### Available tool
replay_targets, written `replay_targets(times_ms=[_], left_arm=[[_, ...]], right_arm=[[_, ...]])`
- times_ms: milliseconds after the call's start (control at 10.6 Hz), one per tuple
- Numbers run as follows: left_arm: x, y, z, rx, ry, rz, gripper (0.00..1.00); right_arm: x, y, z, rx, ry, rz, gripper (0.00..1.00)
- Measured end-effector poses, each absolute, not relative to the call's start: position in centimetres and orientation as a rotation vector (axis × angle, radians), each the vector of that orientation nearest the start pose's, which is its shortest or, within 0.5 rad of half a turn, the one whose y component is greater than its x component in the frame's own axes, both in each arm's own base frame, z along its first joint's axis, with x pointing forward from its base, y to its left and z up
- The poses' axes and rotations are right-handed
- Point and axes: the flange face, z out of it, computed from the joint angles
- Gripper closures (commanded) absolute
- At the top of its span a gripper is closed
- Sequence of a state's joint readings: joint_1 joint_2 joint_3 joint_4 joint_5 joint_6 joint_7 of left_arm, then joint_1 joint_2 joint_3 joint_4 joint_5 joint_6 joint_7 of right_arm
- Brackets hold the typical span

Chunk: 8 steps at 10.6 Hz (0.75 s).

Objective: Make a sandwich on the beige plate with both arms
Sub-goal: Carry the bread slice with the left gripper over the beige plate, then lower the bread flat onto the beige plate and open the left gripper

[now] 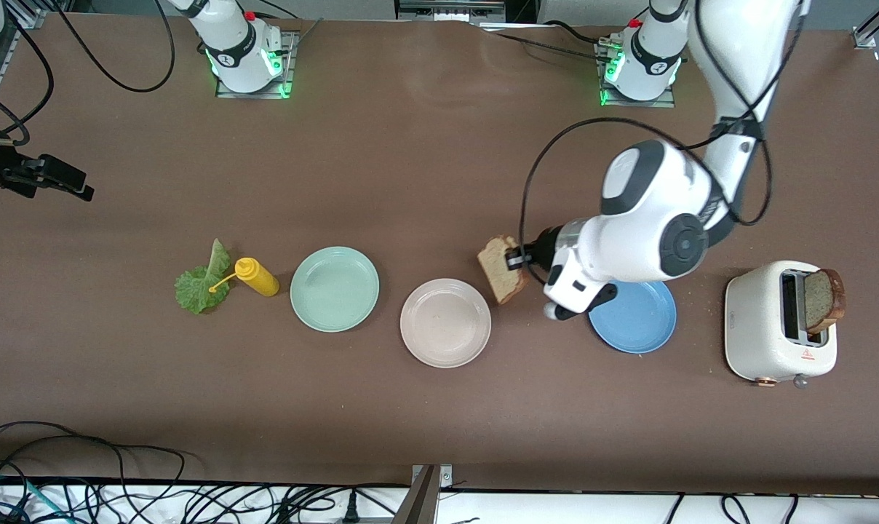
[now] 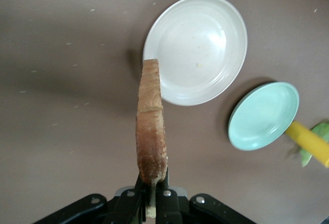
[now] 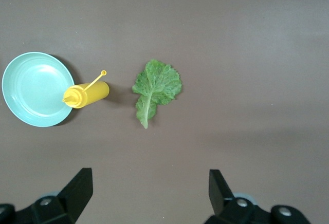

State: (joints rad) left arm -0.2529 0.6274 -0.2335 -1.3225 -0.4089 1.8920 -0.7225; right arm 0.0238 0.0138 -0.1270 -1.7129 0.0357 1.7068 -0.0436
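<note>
We saw the left arm cover part of the blue plate [image 1: 639, 320]. In the left wrist view the frame edge cut off the mustard bottle [image 2: 310, 143] and lettuce leaf [image 2: 316, 136]. The toaster [image 1: 763, 324] slot hid the lower half of a bread slice [image 1: 821, 298].

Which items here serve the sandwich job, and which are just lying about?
In use: bread slice in left gripper, beige plate, lettuce, toaster slice, open right gripper.
Idle: mint plate, blue plate, yellow bottle.
</note>
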Motion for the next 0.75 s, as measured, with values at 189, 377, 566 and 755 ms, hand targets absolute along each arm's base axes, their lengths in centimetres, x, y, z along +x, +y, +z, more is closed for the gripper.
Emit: replay_targets(times_ms=[189,377,566,755], left_arm=[[64.3,-36.7,35.3,-3.452,-0.804,0.493,1.0],[64.4,-38.9,33.3,-3.481,-0.88,0.399,1.0],[64.4,-40.3,32.1,-3.499,-0.96,0.321,1.0],[64.5,-41.0,31.0,-3.502,-1.005,0.285,1.0]], right_arm=[[56.3,-5.5,56.1,-3.105,0.102,0.024,0.0],[56.3,-5.5,56.1,-3.105,0.102,0.024,0.0],[56.4,-5.5,56.2,-3.106,0.103,0.012,0.0],[56.4,-5.6,56.1,-3.106,0.104,0.013,0.0]])
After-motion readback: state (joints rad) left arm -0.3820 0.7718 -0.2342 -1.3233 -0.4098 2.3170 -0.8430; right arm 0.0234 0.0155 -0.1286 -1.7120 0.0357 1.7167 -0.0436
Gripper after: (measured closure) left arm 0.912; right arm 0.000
